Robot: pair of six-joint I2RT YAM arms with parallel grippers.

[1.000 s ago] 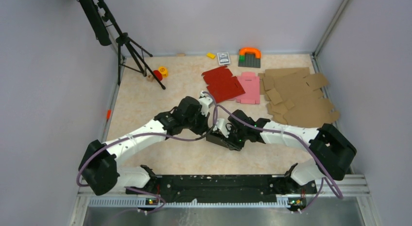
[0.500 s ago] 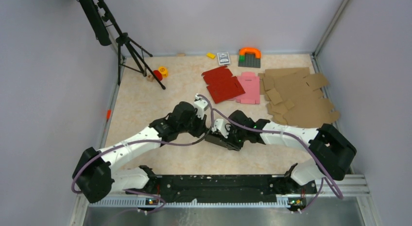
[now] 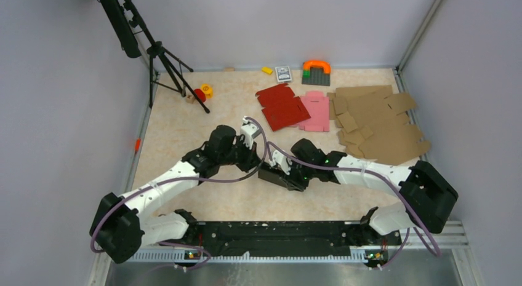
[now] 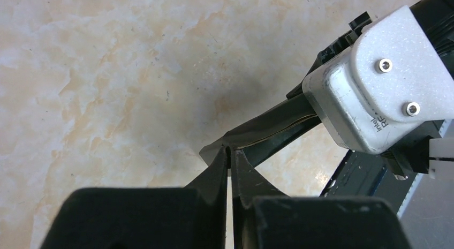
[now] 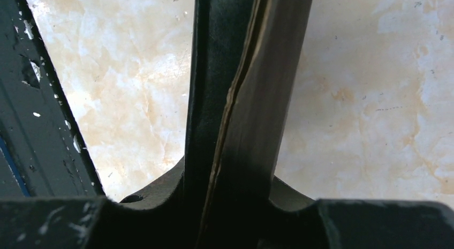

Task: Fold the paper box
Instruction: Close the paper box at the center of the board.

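Note:
The paper box (image 3: 277, 177), a black cardboard blank partly folded double, hangs just above the tabletop between my two arms. My right gripper (image 3: 288, 173) is shut on it; in the right wrist view the doubled black layers (image 5: 251, 99) fill the gap between the fingers (image 5: 230, 182). My left gripper (image 3: 258, 165) is shut, and its fingertips (image 4: 230, 150) pinch the pointed corner of a flap of the box (image 4: 267, 128). The right wrist's white camera housing (image 4: 375, 93) sits just beyond that flap.
A red blank (image 3: 282, 106) and a pink blank (image 3: 315, 111) lie behind the arms, with a pile of brown cardboard (image 3: 375, 123) at back right. A tripod (image 3: 166, 64) stands back left beside small toys (image 3: 203, 92). A card pack (image 3: 283, 72) and orange-topped block (image 3: 316, 71) lie at the rear.
My left gripper has moved only slightly, briefly opened, then shut again on the flap's corner. The right gripper kept its hold and shifted slightly left with the box.

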